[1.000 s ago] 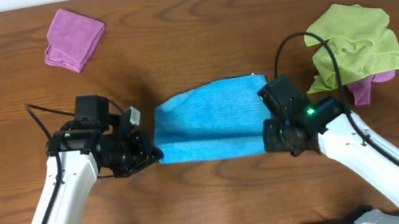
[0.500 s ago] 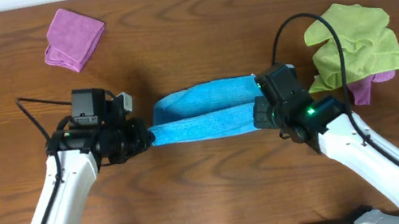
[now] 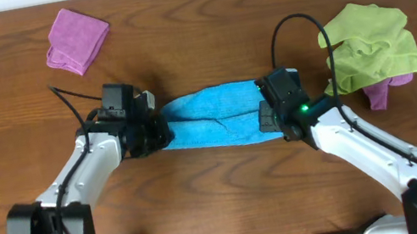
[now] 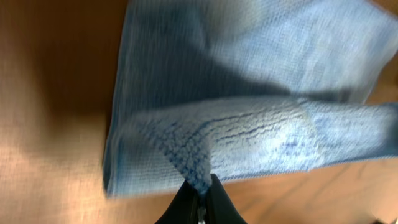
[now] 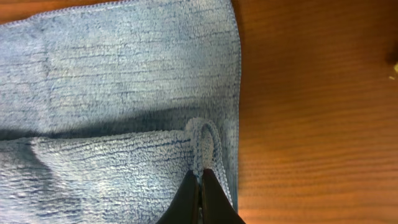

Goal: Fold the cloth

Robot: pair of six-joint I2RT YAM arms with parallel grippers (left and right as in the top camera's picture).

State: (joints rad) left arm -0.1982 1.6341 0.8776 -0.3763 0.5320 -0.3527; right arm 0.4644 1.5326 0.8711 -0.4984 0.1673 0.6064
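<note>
A blue cloth (image 3: 215, 114) lies at the table's middle, its near half doubled over toward the far edge. My left gripper (image 3: 157, 132) is shut on the cloth's near-left corner; the left wrist view shows that corner (image 4: 200, 177) pinched between the black fingers (image 4: 201, 194), held above the lower layer (image 4: 186, 56). My right gripper (image 3: 267, 114) is shut on the near-right corner; the right wrist view shows the fingers (image 5: 200, 180) pinching a small loop of the blue cloth (image 5: 124, 93) over the lower layer.
A folded pink cloth (image 3: 75, 40) lies at the far left. A crumpled green cloth (image 3: 369, 44) sits at the right on top of a purple one (image 3: 384, 89). Bare brown wood table (image 3: 233, 207) lies in front.
Both grippers have carried the near edge of the blue cloth away from me, over the far half. The visible cloth has become a narrower band.
</note>
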